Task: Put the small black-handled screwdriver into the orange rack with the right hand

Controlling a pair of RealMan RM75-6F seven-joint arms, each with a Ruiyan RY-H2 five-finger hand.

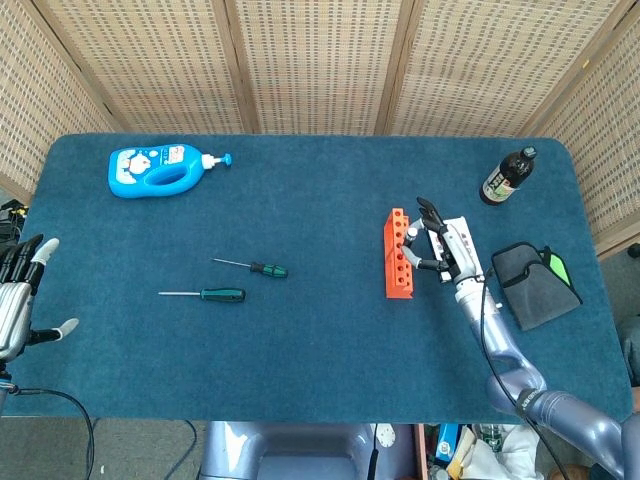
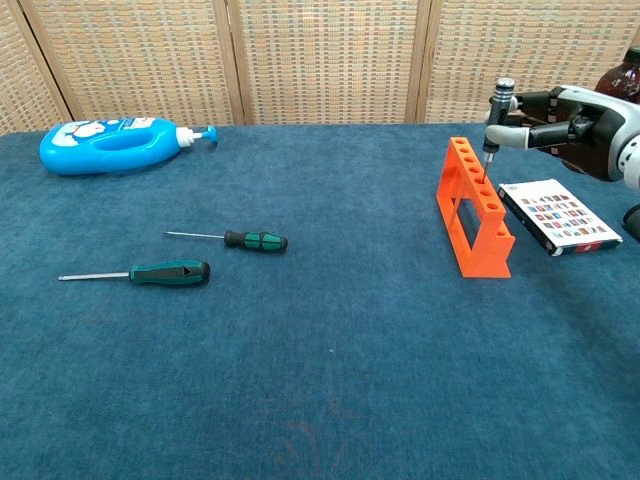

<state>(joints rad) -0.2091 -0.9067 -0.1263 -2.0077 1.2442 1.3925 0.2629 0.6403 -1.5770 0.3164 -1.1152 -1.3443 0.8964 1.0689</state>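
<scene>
The small black-handled screwdriver [image 2: 497, 118] stands nearly upright, its shaft lowered into a hole in the top of the orange rack [image 2: 472, 212]. My right hand [image 2: 577, 118] pinches the handle from the right, just above the rack. In the head view the right hand [image 1: 446, 252] sits against the right side of the orange rack [image 1: 397, 256]. My left hand [image 1: 14, 300] hovers over the table's left edge, fingers apart and holding nothing.
Two green-handled screwdrivers [image 2: 245, 239] [image 2: 160, 272] lie left of centre. A blue bottle [image 2: 115, 145] lies at the back left. A printed card [image 2: 555, 215] lies right of the rack, a dark bottle [image 1: 508, 176] stands behind it, and a black pouch [image 1: 535, 283] sits at the right edge.
</scene>
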